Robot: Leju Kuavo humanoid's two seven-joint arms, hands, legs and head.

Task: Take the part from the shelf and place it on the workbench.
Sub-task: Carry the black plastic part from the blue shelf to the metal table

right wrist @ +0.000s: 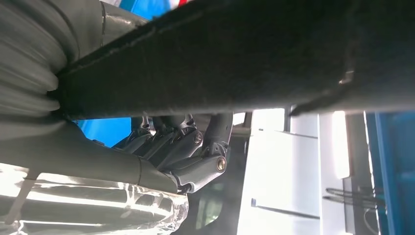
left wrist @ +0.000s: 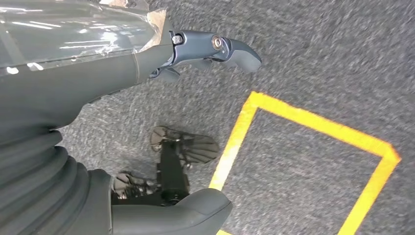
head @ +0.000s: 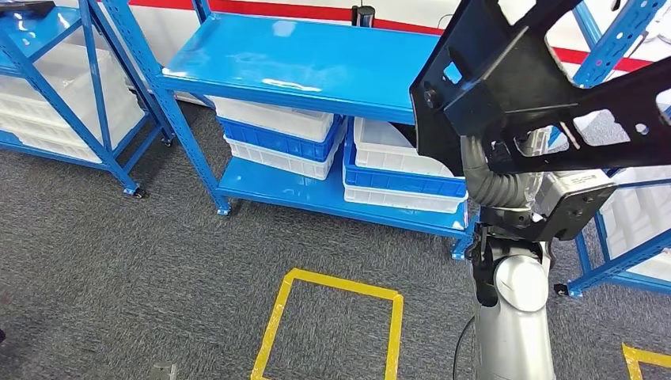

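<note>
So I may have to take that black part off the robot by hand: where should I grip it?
Probably the black part's long arm reaching toward the upper right, from the shelf side, away from the right hand gripping its lower edge. It is a flat plate with cut-out holes, so fingers can hook through.

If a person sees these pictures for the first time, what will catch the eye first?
First, the large black part with cut-out holes, held high at the upper right by the right robot hand. Next, the blue shelf behind it, with white and blue bins on its lower level, and the yellow tape square on the grey carpet.
</note>
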